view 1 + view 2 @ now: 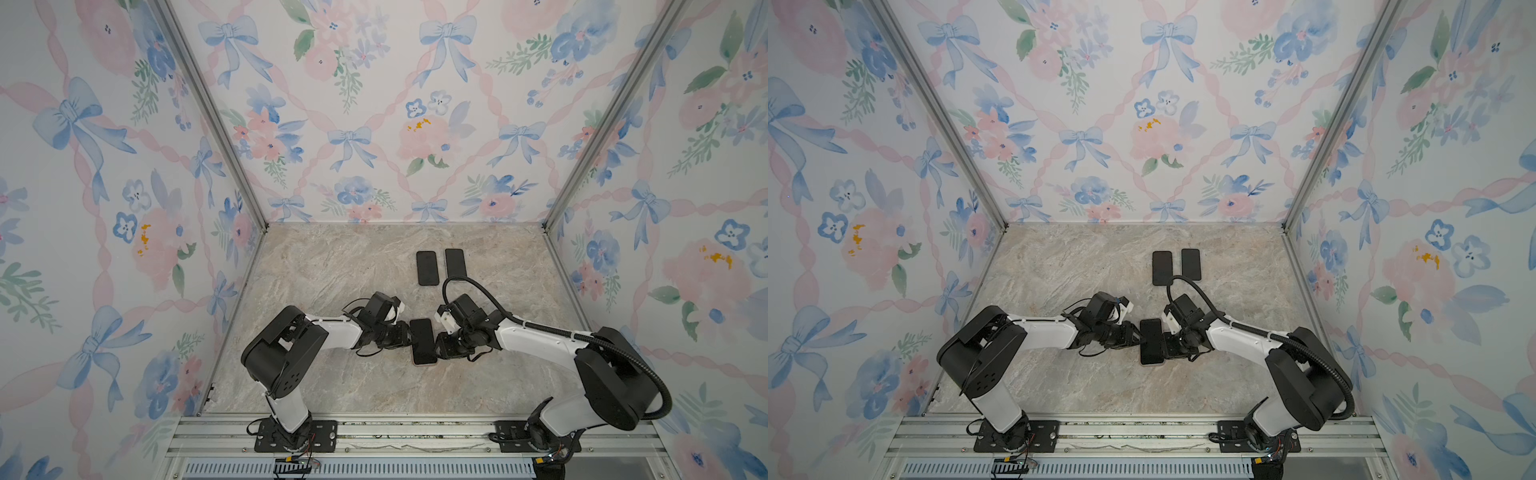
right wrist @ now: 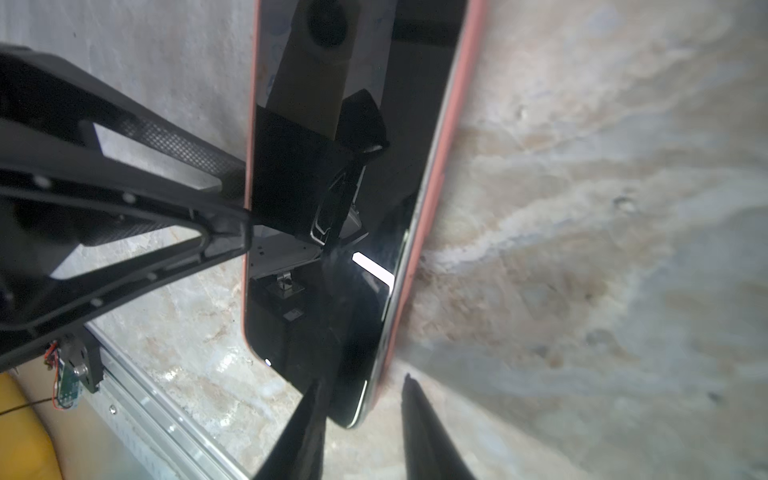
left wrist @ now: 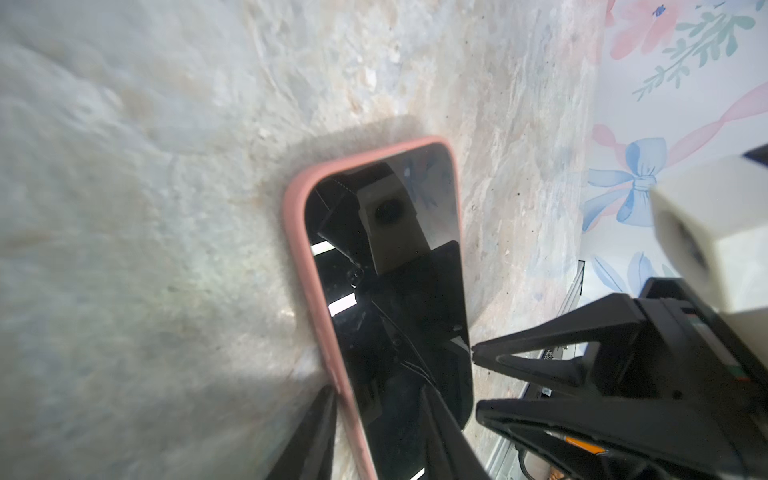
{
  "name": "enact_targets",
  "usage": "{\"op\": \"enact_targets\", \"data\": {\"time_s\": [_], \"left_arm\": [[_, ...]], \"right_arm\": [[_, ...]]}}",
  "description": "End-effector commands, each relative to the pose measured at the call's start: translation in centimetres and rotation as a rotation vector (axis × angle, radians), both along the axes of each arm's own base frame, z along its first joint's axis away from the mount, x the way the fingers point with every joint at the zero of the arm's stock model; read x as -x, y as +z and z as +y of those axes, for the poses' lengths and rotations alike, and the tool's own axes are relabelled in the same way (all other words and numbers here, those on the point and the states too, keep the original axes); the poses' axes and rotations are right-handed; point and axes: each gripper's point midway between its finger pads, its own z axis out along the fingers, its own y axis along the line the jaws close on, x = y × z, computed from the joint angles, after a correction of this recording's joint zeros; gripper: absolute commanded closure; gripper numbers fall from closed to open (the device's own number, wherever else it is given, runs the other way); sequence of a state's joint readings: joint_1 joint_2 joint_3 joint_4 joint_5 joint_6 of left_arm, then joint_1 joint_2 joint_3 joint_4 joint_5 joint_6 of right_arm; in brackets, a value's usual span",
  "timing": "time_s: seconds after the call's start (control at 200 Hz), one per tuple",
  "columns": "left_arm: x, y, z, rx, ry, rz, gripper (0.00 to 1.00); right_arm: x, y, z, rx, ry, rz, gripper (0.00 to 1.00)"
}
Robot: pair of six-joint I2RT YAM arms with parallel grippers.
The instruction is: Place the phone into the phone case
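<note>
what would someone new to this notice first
A phone edged by a pink case lies screen-up in the middle of the marble table, with the left tool and right tool touching its long edges from opposite sides. Behind it, two black slabs lie side by side. Wallpaper of blue bows and pink flowers covers the walls all around.

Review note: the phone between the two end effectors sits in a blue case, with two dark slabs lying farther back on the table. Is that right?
Not quite. The case is pink, not blue; the left wrist view shows its rim around the phone. The rest stands.
</note>
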State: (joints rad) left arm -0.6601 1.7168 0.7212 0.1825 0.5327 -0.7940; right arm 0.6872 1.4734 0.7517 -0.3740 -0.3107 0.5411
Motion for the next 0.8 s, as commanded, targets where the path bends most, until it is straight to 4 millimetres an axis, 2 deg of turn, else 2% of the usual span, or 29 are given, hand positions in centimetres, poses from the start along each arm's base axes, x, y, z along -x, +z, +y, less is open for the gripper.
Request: {"op": "enact_targets", "data": {"time_s": [0.0,0.14,0.245,0.525,0.795], "left_arm": [[3.1,-1.2,1.6,-0.009,-0.002,0.111,0.61],[5.0,0.2,1.0,0.069,-0.003,0.138,0.59],[5.2,0.5,1.1,0.105,-0.006,0.142,0.58],[5.4,0.1,0.7,0.155,-0.04,0.162,0.59],[5.5,-1.0,0.6,0.14,-0.038,0.18,0.62]], "right_arm": [[1.3,0.0,-1.1,0.029,-0.186,0.034,0.68],[1.4,-0.2,-0.7,-0.03,-0.229,-0.004,0.68],[0.9,0.3,-0.2,-0.056,-0.19,-0.042,0.68],[1.0,0.0,0.9,-0.128,-0.133,-0.039,0.72],[1.2,-1.2,0.6,-0.102,-0.126,-0.015,0.8]]}}
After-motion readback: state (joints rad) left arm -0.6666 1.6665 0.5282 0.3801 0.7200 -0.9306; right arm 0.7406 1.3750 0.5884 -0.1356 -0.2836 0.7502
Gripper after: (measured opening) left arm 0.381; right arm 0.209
